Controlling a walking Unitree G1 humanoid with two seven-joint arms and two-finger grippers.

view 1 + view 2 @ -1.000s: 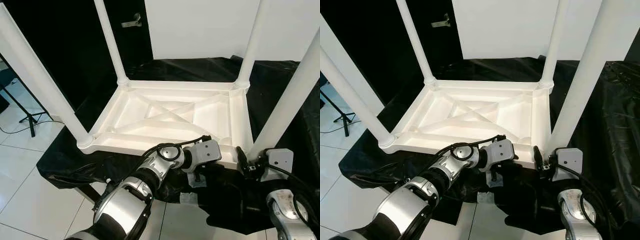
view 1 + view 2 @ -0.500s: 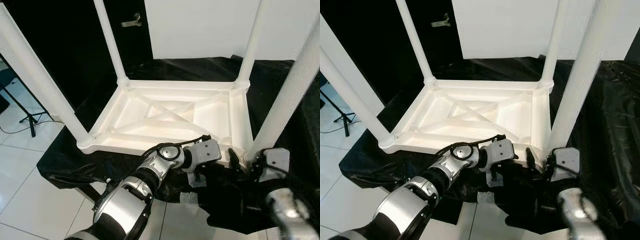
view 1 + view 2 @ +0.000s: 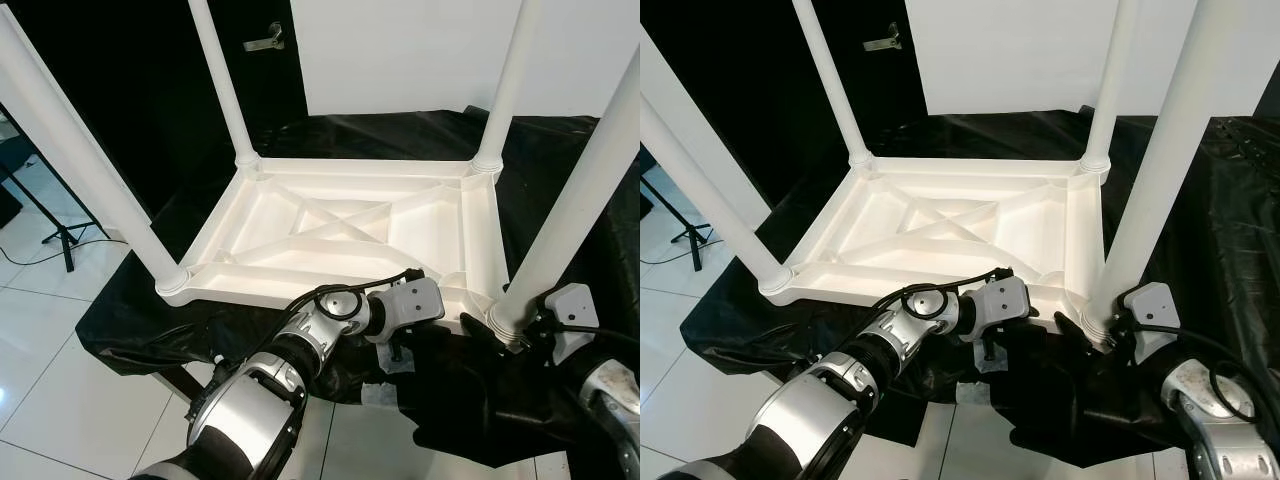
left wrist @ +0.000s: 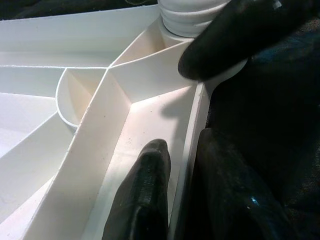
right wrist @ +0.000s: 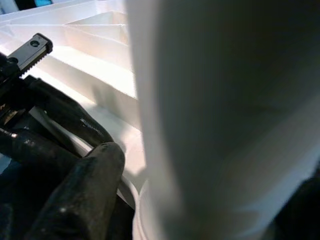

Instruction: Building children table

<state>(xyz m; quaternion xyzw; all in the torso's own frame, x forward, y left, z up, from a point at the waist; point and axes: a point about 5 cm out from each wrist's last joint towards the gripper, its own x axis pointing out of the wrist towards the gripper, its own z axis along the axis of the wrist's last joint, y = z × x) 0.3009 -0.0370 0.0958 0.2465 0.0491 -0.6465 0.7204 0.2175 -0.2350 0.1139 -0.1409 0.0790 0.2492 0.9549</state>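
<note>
Left gripper point(image 4: 175, 192) astride table point(image 3: 340, 225) rim — close-up

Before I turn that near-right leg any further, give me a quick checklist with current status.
1. Left end effector pinching the tabletop rim, one finger inside, one outside: ok.
2. Right end effector at the base of the near-right leg: ok.
3. Near-right leg fully seated in its socket: cannot tell.
4. Other three legs upright in their corners: ok.
5. Tabletop lying flat on the black cloth: ok.
</note>
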